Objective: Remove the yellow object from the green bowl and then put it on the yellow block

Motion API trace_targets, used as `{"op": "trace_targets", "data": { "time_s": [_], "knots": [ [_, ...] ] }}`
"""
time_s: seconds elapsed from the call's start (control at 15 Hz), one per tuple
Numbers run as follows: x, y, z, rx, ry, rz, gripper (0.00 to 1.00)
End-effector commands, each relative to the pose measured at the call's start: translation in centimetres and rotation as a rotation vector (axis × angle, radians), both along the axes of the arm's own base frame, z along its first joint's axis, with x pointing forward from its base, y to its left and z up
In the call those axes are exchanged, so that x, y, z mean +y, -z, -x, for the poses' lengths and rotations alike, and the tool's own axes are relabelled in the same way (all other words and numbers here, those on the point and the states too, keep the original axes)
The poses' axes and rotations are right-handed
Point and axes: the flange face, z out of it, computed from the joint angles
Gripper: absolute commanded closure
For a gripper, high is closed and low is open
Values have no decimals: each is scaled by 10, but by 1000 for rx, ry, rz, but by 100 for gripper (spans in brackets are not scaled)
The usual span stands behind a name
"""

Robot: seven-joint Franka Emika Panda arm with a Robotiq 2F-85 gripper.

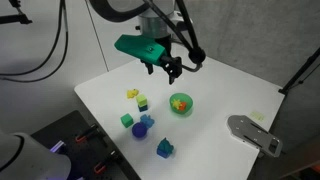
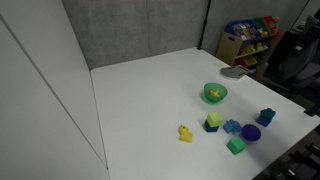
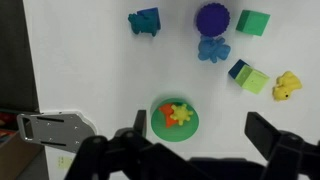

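Observation:
The green bowl (image 3: pixel 176 133) sits on the white table, seen in the wrist view and in both exterior views (image 1: pixel 181 104) (image 2: pixel 215 94). In it lie the tiny yellow object (image 3: pixel 181 113) and a small orange-red piece (image 3: pixel 163 115). The yellow toy (image 3: pixel 287 86) lies on the table away from the bowl, also in both exterior views (image 1: pixel 132 94) (image 2: pixel 185 133). My gripper (image 3: pixel 203 135) is open and empty, hovering above the table with the bowl far below. In an exterior view the gripper (image 1: pixel 170 68) hangs well above and behind the bowl.
Near the yellow toy are a lime-and-dark-blue block (image 3: pixel 248 77), a light blue toy figure (image 3: pixel 213 50), a purple cup (image 3: pixel 211 17), a green cube (image 3: pixel 253 22) and a teal piece (image 3: pixel 145 20). A grey metal bracket (image 3: pixel 50 128) lies at the table's edge beyond the bowl.

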Motion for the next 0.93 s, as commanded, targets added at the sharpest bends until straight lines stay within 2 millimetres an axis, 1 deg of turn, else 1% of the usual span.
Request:
{"op": "trace_targets", "data": {
  "time_s": [0.0, 0.27, 0.4, 0.53, 0.73, 0.87],
  "knots": [
    [0, -1, 0, -1, 0, 0, 0],
    [0, -2, 0, -3, 0, 1, 0],
    [7, -4, -9, -6, -19, 1, 0],
    [16, -6, -18, -6, -35, 4, 0],
    [31, -10, -38, -14, -50, -1, 0],
    [40, -10, -55, -27, -59, -7, 0]
  ]
}}
